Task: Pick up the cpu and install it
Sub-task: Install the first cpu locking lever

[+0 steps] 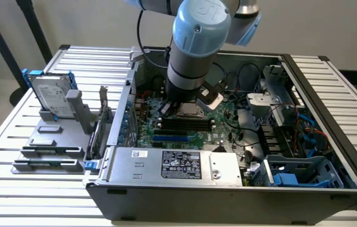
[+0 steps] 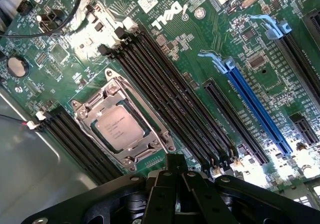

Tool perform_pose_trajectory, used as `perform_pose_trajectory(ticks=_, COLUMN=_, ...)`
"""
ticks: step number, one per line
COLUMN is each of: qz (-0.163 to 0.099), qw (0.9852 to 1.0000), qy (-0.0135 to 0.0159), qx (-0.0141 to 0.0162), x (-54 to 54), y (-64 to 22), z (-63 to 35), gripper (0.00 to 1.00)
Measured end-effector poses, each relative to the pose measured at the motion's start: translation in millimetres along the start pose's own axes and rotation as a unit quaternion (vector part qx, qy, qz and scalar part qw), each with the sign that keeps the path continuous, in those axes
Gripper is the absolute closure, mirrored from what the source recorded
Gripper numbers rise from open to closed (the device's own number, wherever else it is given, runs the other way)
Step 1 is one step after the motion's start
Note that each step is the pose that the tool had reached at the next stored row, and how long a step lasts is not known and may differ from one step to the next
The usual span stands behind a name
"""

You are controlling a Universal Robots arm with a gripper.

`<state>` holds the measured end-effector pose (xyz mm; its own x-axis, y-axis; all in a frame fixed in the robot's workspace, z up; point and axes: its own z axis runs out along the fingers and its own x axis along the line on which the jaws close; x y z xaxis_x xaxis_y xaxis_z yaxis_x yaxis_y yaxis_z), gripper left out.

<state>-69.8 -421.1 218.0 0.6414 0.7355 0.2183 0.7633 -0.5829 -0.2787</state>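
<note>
The claw (image 2: 176, 184) is closed, fingers together, and grips nothing. It hangs over the motherboard (image 2: 200, 49) inside the open computer case (image 1: 330, 113), just beside the CPU socket.

The cpu (image 2: 120, 128) lies flat in the socket, silvery top facing up, framed by the metal retention bracket (image 2: 87, 115). It is apart from the claw. In the exterior view the socket area (image 1: 190, 109) sits directly below the arm's wrist (image 1: 191, 61).

Black memory slots (image 2: 165, 89) run alongside the socket on one side; a second, shorter bank of black slots (image 2: 75, 141) runs on the other side. A blue expansion slot (image 2: 255, 109) and further black slots lie beyond them. A coin cell battery (image 2: 15, 66) is seated near the board edge.

Inside the case, the power supply (image 1: 178, 165) occupies the near end, and a blue drive cage (image 1: 305, 175) fills the corner at the exterior view's right.

On the desk (image 1: 33, 189), at the exterior view's left of the case, a grey fixture (image 1: 46, 146) holds a hard drive in a blue bracket (image 1: 51, 97), standing upright, and long grey blocks (image 1: 49, 163) lying flat.
</note>
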Motion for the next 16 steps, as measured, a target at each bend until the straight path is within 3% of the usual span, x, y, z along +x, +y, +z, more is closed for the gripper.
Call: perform_pose_trajectory(ticks=16, qz=0.000, qw=1.0000, qy=0.0005, qx=-0.0006, x=-1.2, y=-1.2, z=19.9, gripper=0.89)
